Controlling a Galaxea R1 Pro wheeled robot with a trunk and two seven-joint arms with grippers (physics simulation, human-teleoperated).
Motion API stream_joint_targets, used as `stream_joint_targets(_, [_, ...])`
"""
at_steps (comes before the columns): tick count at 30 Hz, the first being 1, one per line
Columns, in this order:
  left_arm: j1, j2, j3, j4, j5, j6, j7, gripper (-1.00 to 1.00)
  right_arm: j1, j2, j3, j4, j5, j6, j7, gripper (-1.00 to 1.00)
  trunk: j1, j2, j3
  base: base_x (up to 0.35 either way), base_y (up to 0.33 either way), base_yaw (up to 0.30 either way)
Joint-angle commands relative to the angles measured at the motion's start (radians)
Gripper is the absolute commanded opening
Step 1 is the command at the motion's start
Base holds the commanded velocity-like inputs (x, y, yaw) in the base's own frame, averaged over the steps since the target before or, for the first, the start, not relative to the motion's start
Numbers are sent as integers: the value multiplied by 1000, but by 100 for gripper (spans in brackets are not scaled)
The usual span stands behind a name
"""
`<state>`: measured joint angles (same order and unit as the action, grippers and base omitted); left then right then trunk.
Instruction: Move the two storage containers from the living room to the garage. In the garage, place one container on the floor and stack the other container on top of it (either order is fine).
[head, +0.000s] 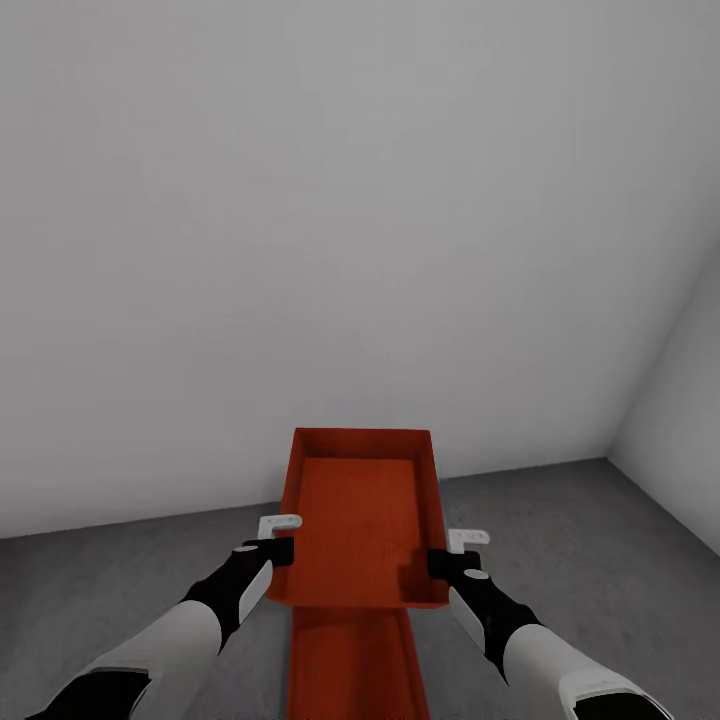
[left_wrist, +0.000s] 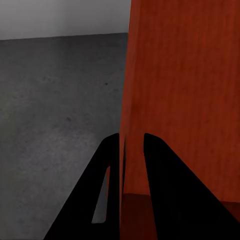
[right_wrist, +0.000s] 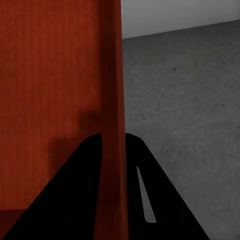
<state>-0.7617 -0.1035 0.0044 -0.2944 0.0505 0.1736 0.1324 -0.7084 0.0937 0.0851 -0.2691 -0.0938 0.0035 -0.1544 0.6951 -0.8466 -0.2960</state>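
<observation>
1. While the robot faces a plain grey-white wall (head: 350, 200), it holds one red-orange container (head: 362, 520) up in front of itself with both arms, above the dark grey concrete floor (head: 130, 570).
2. The left gripper (head: 278, 551) pinches the container's left wall near the end closest to the robot; in the left wrist view its two black fingers (left_wrist: 165, 195) sit on either side of the thin red wall (left_wrist: 131, 125), one inside and one outside.
3. The right gripper (head: 446, 562) clamps the right wall the same way; the right wrist view shows its fingers (right_wrist: 75, 190) straddling the wall edge (right_wrist: 112, 125).
4. The held container is open-topped and looks roughly level, its long axis pointing toward the wall.
5. A second red-orange container (head: 355, 665) lies below it, closer to the robot's base, partly covered by the raised one. I cannot tell whether the two touch.
6. A side wall (head: 680, 380) meets the far wall at the right, forming a corner.
</observation>
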Motion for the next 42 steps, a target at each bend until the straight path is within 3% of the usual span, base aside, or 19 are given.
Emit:
stream_joint_targets(1, [-1, 1, 21, -12, -15, -39, 10, -100, 0, -3, -14, 2, -10, 0, -11, -100, 4, -8, -6, 0, 0, 0])
stream_joint_targets(8, [-1, 1, 21, -13, -15, -39, 10, -100, 0, -3, -14, 2, -10, 0, -11, -100, 31, -57, -39, 0, 0, 0])
stream_joint_targets(42, [-1, 1, 22, -13, -16, -40, 10, -100, 0, -4, -14, 2, -10, 0, -11, -100, 31, -57, -94, 0, 0, 0])
